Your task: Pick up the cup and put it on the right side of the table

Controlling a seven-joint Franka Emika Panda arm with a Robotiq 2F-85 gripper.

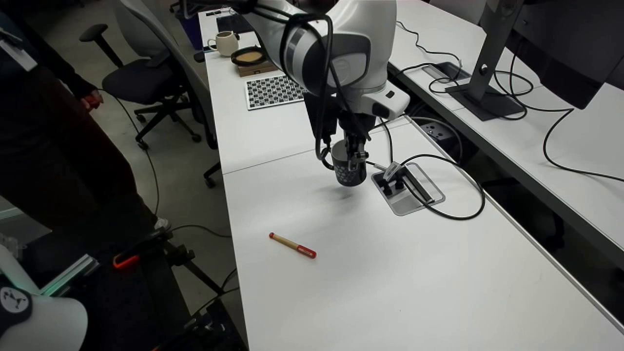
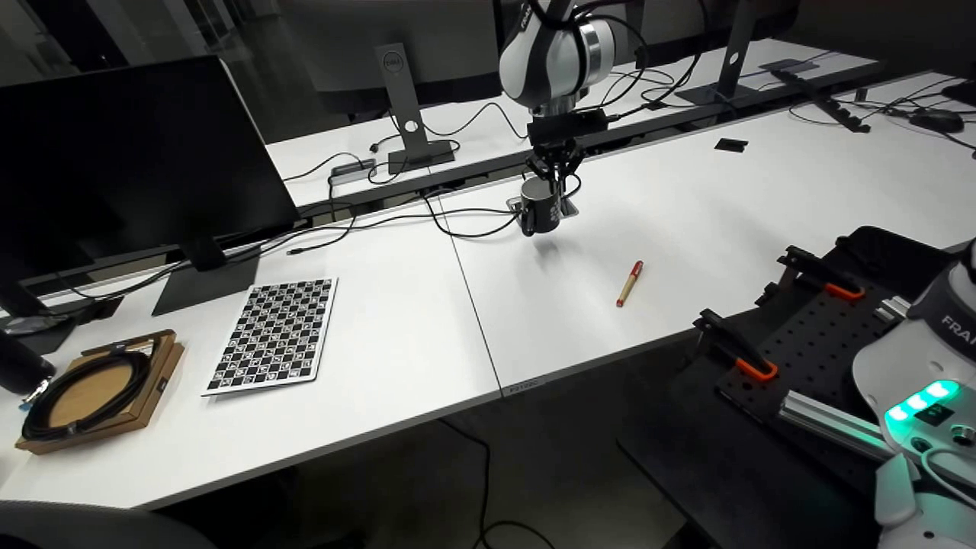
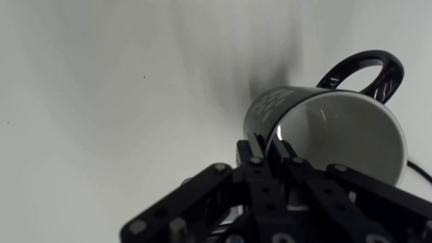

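The cup [image 1: 350, 174] is dark with a pale dotted pattern, a light inside and a black handle. It hangs slightly tilted a little above the white table [image 1: 390, 292], with a shadow under it. It shows in both exterior views, also here [image 2: 540, 204]. In the wrist view the cup [image 3: 354, 135] opens toward the camera, its handle at the upper right. My gripper [image 3: 266, 143] is shut on the cup's wall, one finger inside the rim and one outside. The gripper also shows in both exterior views [image 1: 358, 157], [image 2: 559, 179].
A brown-red stick [image 1: 292, 245] lies on the table near its edge. A cable outlet [image 1: 408, 190] with a looped black cable [image 1: 480, 204] is beside the cup. A checkered board [image 2: 274, 335], a box with coiled cable [image 2: 99, 389] and a monitor [image 2: 137, 168] stand farther along.
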